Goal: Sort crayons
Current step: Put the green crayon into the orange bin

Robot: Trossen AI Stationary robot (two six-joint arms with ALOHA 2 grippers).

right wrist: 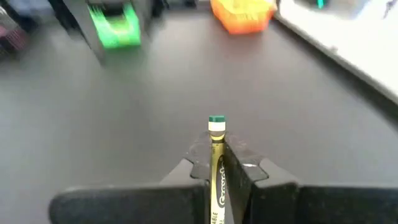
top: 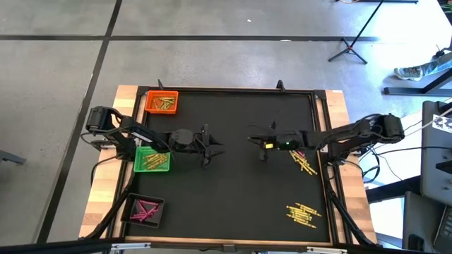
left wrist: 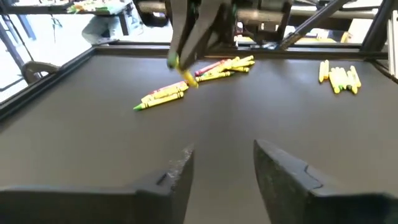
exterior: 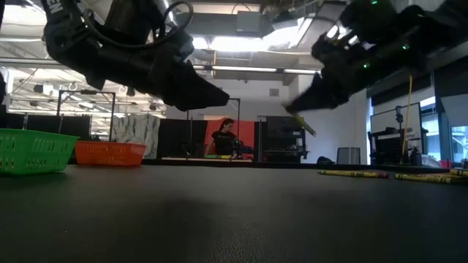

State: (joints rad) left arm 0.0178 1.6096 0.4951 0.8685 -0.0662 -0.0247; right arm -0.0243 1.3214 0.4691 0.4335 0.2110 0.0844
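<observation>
Now crayon (right wrist: 216,163) between right gripper (right wrist: 217,167) fingers.

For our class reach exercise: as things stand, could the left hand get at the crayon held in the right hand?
Probably yes. The left hand is open and empty, facing the right hand across bare mat. The crayon sticks out beyond the right hand's closed fingers, with nothing in between.
</observation>
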